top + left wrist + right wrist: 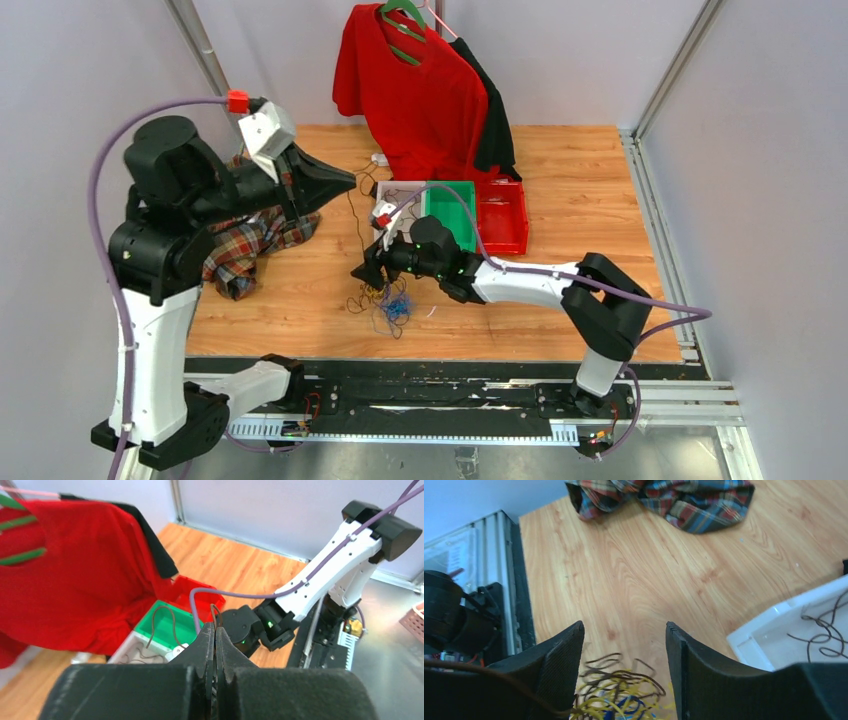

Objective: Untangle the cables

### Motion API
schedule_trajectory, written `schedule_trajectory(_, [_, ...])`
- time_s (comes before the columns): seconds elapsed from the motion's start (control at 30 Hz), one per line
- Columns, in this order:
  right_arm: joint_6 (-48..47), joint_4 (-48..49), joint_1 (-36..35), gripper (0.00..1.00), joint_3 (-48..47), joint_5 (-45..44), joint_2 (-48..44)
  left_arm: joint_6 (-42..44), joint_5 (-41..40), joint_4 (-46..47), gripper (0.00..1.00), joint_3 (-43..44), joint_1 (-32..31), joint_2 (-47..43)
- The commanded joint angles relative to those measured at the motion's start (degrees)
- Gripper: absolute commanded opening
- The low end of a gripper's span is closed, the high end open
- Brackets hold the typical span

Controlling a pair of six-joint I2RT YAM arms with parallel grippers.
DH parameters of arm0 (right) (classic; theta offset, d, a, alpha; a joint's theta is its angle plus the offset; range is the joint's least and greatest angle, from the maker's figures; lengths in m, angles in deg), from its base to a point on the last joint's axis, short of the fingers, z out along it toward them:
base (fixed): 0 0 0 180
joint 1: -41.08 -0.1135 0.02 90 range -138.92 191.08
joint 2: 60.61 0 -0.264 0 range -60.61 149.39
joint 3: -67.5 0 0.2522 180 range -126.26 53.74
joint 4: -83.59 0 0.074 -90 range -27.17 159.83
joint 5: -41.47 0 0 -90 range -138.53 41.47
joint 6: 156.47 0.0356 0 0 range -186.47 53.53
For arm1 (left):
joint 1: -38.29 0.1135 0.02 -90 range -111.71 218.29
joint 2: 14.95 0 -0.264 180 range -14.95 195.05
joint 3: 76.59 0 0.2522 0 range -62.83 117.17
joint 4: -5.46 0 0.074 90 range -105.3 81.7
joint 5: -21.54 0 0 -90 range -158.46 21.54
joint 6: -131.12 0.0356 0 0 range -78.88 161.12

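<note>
The cables [386,300] lie as a small tangle of dark, yellow and blue wires on the wooden table, in front of the bins. My right gripper [368,272] hovers just over the tangle's left side. In the right wrist view, that gripper [624,626] is open and the tangle [624,695] lies between and below its fingers, untouched. My left gripper [342,183] is raised to the upper left and shut on one thin dark cable [357,225] that runs down to the tangle. In the left wrist view this cable [215,614] sticks out of the shut jaws' tip.
A white bin [400,192], a green bin [452,210] and a red bin [505,215] stand behind the tangle. A dark cable [824,630] lies in the white bin. A red shirt [420,90] hangs at the back. A plaid cloth [250,245] lies at the left.
</note>
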Motion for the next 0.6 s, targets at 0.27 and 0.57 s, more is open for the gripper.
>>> schedule_trajectory(0.27, [-1.6, 0.9, 5.2, 0.58, 7.4, -0.8, 0.3, 0.4, -11.3, 0.8, 0.0, 20.8, -0.2, 3.4])
schedule_trajectory(0.57, [-3.1, 2.2, 7.1, 0.61, 16.4, -4.9, -2.3, 2.9, -26.4, 4.5, 0.0, 31.5, -0.2, 6.4])
